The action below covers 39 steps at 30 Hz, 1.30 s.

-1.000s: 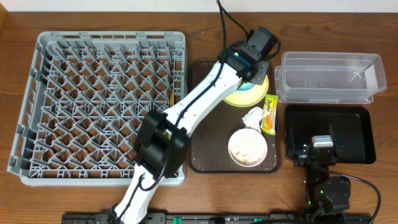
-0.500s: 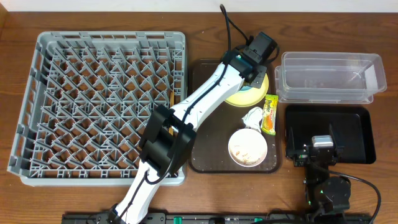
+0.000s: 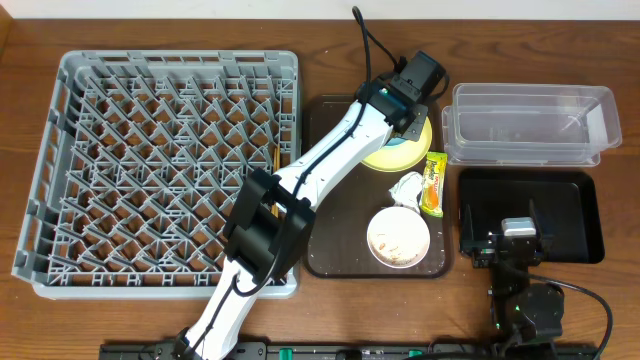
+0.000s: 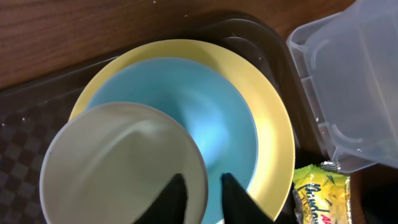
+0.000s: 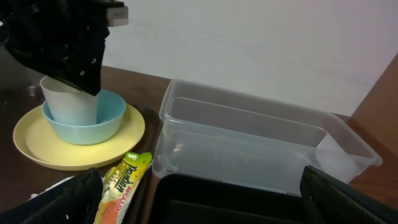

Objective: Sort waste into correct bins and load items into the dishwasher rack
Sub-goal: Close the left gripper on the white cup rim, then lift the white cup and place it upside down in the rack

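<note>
My left gripper [image 4: 203,177] is part open around the rim of the small white cup [image 4: 118,162], one finger inside and one outside. The cup stands in the light blue bowl [image 4: 211,112] on the yellow plate [image 4: 273,137]; overhead, the gripper [image 3: 405,110] hides the cup and most of the bowl. The snack wrapper [image 3: 434,183] and crumpled napkin [image 3: 407,187] lie by the plate. The white bowl [image 3: 398,237] holds crumbly scraps. Chopsticks [image 3: 276,158] lie at the right edge of the grey rack [image 3: 160,160]. My right gripper [image 5: 208,199] is open and empty over the black bin [image 3: 570,215].
The clear tub [image 3: 530,125] stands behind the black bin, just right of the plate. The dark brown tray [image 3: 330,230] carries the plate, white bowl, napkin and wrapper. The left arm stretches diagonally over the rack's right side and the tray.
The left gripper shifted slightly down over the plate a second ago, then stayed still. The right arm has not moved.
</note>
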Available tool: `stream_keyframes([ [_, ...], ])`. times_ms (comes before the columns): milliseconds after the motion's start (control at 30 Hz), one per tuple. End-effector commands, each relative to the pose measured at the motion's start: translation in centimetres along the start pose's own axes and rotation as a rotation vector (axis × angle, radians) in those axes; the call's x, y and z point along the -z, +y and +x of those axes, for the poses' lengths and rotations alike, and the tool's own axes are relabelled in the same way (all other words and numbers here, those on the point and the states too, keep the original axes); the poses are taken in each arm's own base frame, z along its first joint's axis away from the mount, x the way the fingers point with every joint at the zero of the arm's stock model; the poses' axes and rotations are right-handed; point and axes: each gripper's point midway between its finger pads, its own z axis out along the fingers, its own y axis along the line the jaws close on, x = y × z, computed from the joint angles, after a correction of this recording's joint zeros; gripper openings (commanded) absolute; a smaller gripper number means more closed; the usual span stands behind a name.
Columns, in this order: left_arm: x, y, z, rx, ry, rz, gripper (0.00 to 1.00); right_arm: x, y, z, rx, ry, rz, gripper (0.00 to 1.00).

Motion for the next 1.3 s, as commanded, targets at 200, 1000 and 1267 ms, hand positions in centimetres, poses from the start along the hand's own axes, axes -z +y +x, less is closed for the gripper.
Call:
stream_keyframes([
  [200, -0.7, 0.6, 0.2, 0.012, 0.006, -0.022, 0.15, 0.0, 0.0, 0.1, 0.010, 0.003, 0.001, 0.99],
  [1000, -1.9, 1.4, 1.6, 0.008, 0.033, -0.058, 0.14, 0.0, 0.0, 0.1, 0.010, 0.003, 0.001, 0.99],
  [1267, -0.7, 1.9, 0.2, 0.023, -0.009, -0.067, 0.06, 0.0, 0.0, 0.1, 0.010, 0.003, 0.001, 0.99],
])
